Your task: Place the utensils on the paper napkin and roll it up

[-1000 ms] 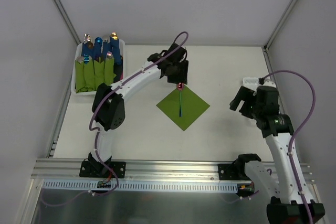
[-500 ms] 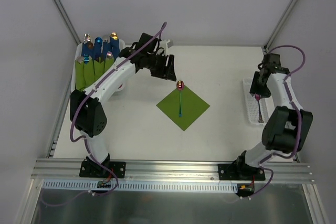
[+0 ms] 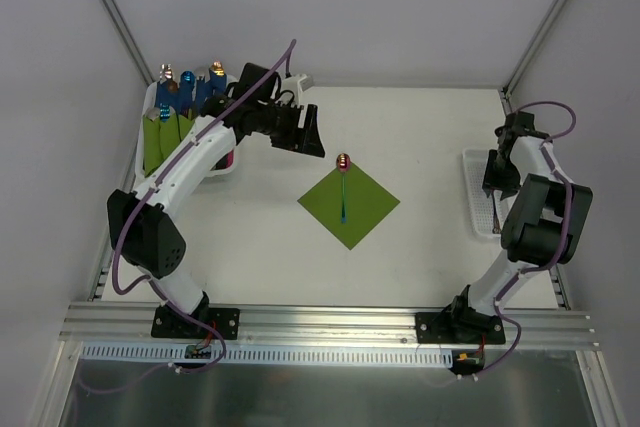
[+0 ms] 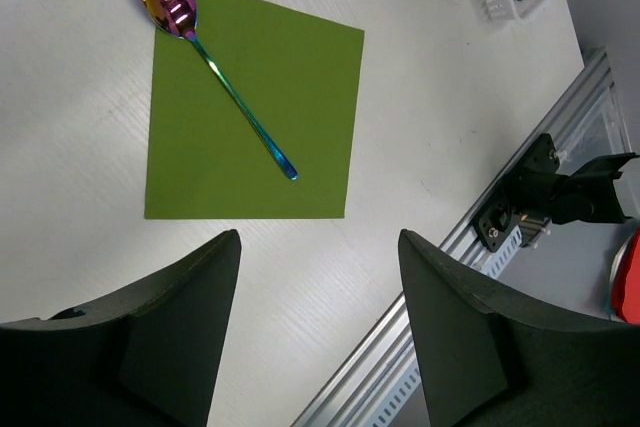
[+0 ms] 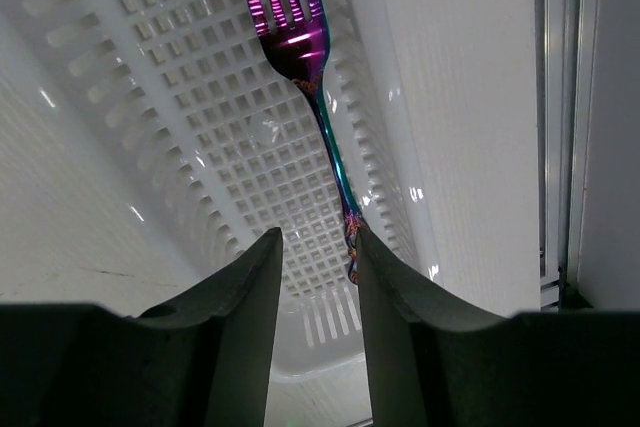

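edges: the paper napkin [image 3: 349, 202] lies as a diamond mid-table, corners at 12, 3, 6 and 9 o'clock, with bare table [image 3: 420, 127] all round it.
open room: widest toward 9 o'clock, left of the napkin; a tray [image 3: 150, 162] of green rolls [image 3: 175, 132] fills the 10 o'clock corner.
spoon [image 4: 225, 77]: lies on the napkin, its bowl over the 12 o'clock corner, its handle pointing toward 6.
left gripper [image 4: 318, 267]: spread wide and empty, hanging at 11 o'clock from the napkin, clear of it.
right gripper [image 5: 315, 247]: down in the basket, fingers drawn near but with a gap showing.
fork [image 5: 310, 77]: lies in the basket, its handle tip clear of those fingers, toward 6 o'clock.
surface: white, matte.
room: pale walls [image 3: 60, 97] on three sides, a metal rail [image 3: 330, 322] at 6 o'clock.
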{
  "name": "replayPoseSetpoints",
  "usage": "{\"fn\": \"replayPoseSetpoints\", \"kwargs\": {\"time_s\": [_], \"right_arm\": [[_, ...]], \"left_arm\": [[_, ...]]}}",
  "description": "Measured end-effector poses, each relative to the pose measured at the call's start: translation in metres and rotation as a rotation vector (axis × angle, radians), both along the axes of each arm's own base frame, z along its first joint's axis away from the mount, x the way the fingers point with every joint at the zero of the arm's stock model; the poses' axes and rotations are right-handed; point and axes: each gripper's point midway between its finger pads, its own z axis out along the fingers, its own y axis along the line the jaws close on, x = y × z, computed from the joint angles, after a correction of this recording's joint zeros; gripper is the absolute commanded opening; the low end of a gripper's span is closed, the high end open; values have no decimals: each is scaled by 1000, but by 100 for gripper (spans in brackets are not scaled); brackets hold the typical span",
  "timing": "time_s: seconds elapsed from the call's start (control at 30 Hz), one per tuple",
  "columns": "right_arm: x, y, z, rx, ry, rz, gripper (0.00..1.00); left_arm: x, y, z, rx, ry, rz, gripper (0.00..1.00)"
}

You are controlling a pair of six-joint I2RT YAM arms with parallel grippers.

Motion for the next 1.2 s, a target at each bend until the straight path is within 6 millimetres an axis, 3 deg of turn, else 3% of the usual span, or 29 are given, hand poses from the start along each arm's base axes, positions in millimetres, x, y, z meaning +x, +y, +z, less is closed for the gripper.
{"fn": "replayPoseSetpoints", "kwargs": {"time_s": [0.2, 0.77, 1.1, 1.2], "right_arm": [[2, -12, -9, 41, -4, -39, 35], [6, -20, -36, 58, 41, -61, 33], [13, -19, -46, 80, 46, -57, 25], [14, -17, -46, 93, 48, -55, 18]], "left_arm": [[-1, 2, 6, -10, -9, 3, 69], [-2, -3, 16, -37, -5, -16, 70], [-3, -2, 16, -37, 2, -16, 70], [-4, -3, 16, -40, 7, -20, 70]]}}
